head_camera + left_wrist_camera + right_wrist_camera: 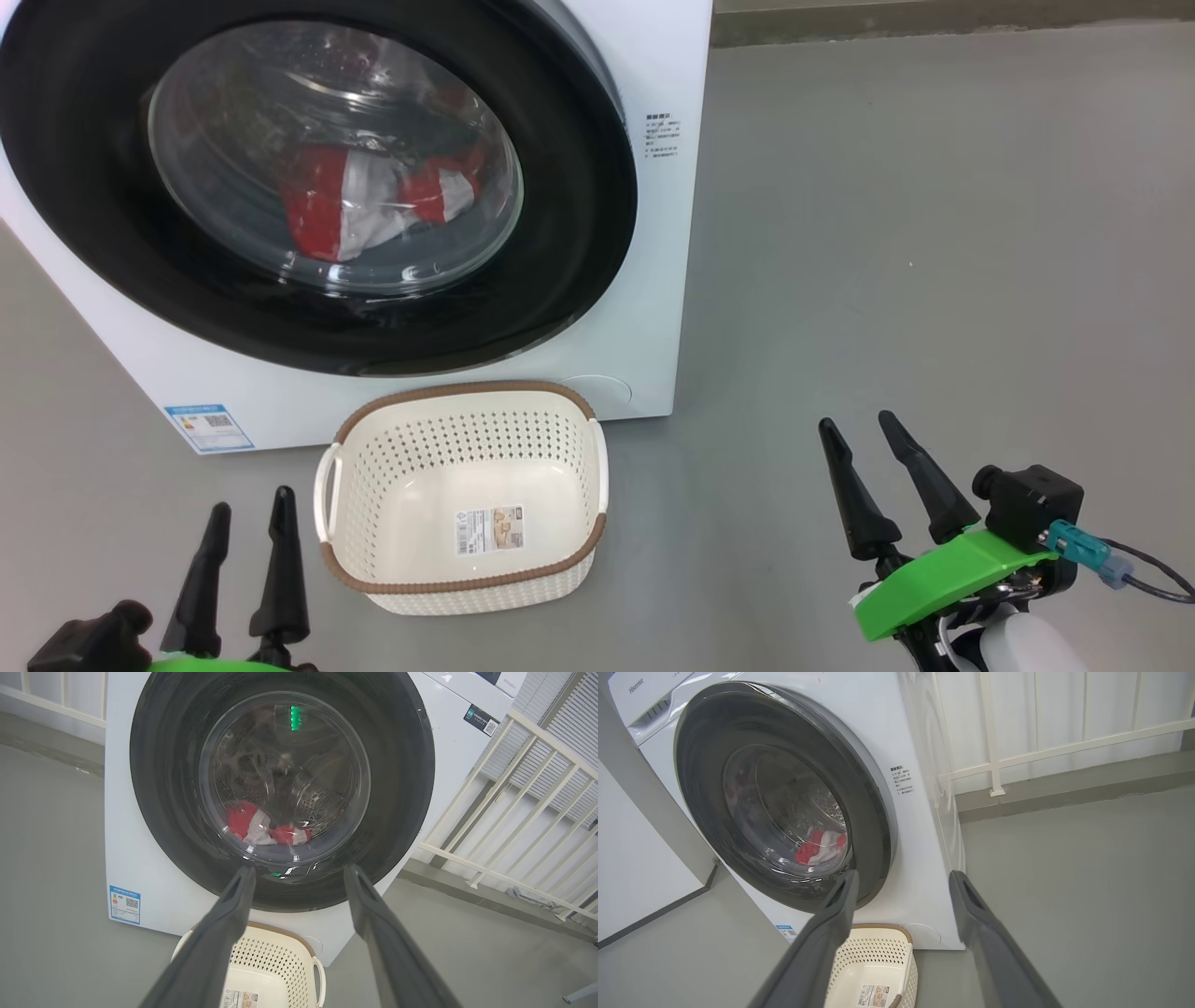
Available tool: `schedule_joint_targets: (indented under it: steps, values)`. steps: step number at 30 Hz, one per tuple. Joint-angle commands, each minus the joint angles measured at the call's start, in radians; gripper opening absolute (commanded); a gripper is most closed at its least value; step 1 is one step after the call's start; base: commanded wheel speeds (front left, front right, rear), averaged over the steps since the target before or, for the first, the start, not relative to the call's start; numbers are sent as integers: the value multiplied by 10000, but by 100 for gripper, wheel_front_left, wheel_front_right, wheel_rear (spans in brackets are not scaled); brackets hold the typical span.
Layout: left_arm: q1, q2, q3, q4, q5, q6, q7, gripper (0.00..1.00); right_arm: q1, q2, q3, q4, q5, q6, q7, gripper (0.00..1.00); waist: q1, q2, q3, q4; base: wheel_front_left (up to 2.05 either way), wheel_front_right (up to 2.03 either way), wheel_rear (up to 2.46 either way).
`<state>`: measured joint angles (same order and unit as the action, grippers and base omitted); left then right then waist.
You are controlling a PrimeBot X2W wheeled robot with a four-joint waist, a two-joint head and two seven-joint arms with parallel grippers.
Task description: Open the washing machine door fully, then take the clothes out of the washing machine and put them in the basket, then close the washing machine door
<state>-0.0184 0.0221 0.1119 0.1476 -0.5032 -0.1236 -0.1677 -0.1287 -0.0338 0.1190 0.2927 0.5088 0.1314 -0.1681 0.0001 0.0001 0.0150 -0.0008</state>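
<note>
The washing machine (653,75) (140,858) (920,826) stands on the floor with its black-rimmed door (579,224) (397,788) (873,812) shut. Red and white clothes (364,201) (264,828) (817,847) lie in the drum behind the glass. The cream basket (462,579) (280,961) (878,956) sits on the floor in front of the machine, holding nothing but its sticker. My left gripper (250,502) (299,870) is open at the lower left, short of the basket. My right gripper (856,422) (901,877) is open at the lower right, well clear of the machine.
A blue label (207,427) marks the machine's lower front corner. White railing (514,812) (994,756) runs behind and beside the machine. Bare grey floor (934,233) spreads to the right.
</note>
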Motion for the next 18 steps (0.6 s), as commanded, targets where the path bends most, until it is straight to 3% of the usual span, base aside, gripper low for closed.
schedule_joint_targets:
  steps: [1,18]
  values:
    - [-223,212,301,-360,416,-52,-167,100,-523,-97,266,-335,-525,-6,-170,100,-1,-1,8,-1,0,0,0]
    - [-218,257,464,-747,2431,-64,-673,100,-751,-141,572,-563,-2491,-7,-671,100,-1,-1,60,-63,0,0,0]
